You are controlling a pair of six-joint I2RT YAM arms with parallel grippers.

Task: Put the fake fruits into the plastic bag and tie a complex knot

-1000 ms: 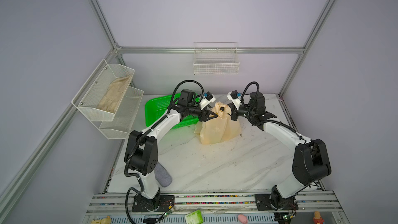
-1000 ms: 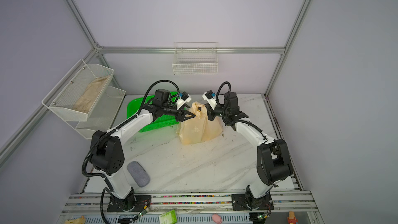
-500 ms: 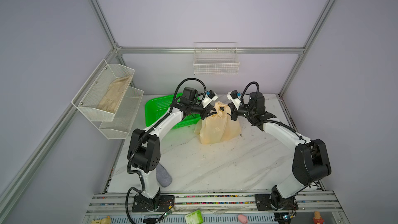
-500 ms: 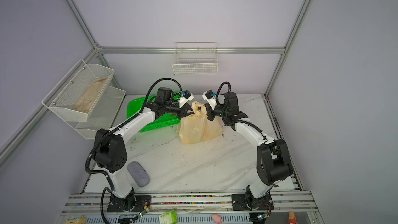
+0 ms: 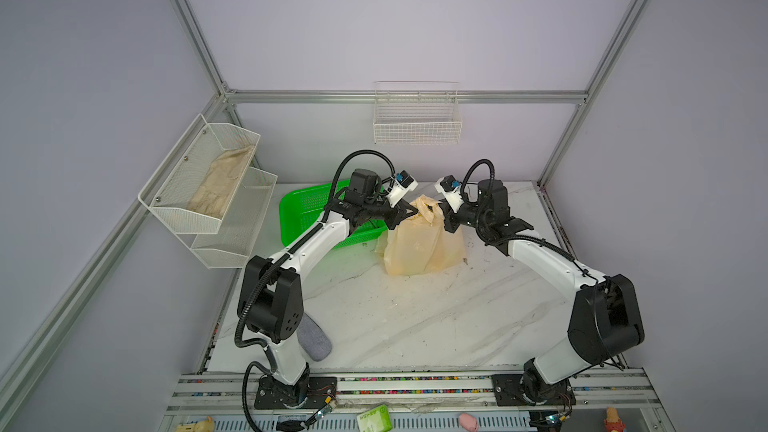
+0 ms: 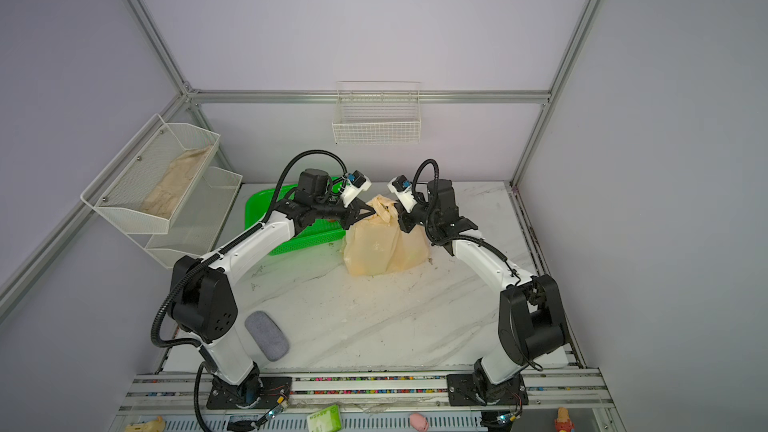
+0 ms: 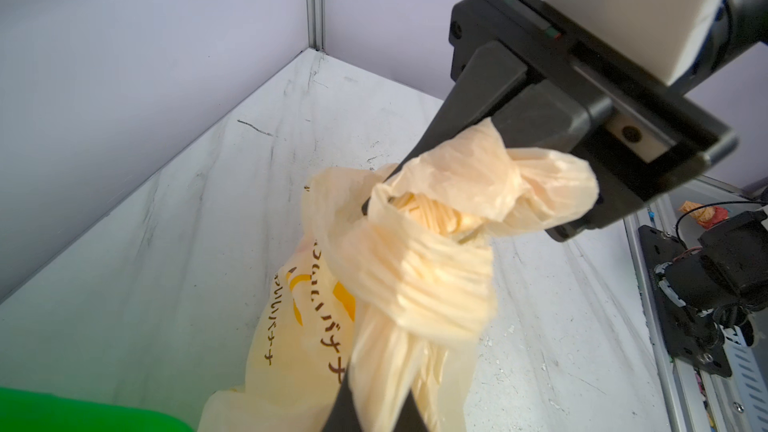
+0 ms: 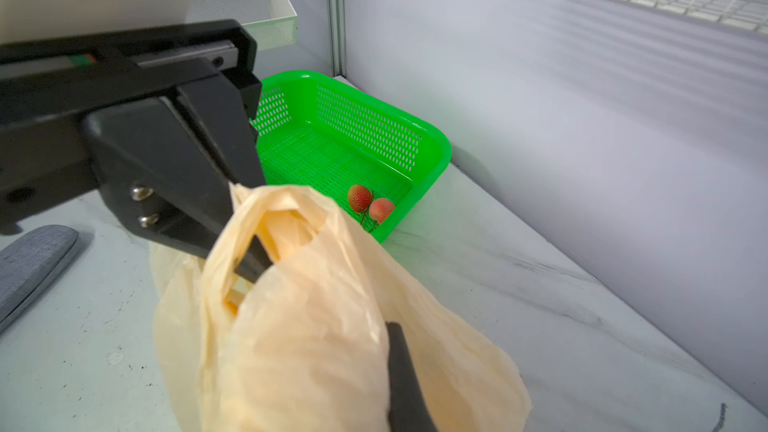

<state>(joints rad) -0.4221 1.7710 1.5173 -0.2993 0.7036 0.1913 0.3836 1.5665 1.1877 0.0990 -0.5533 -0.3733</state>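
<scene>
Toward the back of the table [image 5: 415,326], in both top views, the plastic bag [image 5: 419,251] stood upright beside the green basket [image 5: 299,209], its handles gathered into a bunch at the top. The left gripper [image 5: 412,213] and the right gripper [image 5: 443,217] met at that bunch from opposite sides, each touching it.

From the left wrist, the handles were wound into a loose, half-made knot [image 7: 415,280]. The left jaws were closed tight on the twisted strand below it, and the right gripper's fingers were pinched together with plastic draped over them.

From the right wrist, the right jaws were shut on a fold of the bag. Two small red fruits [image 8: 360,197] lay in the basket, outside the bag; what the bag held could not be made out.

By my reading, the tying step was in hand, with the loop formed but slack. The next move would call for the left gripper to let go and take a new grip while the right kept its hold, before the thin film could be cinched without tearing or slipping.
</scene>
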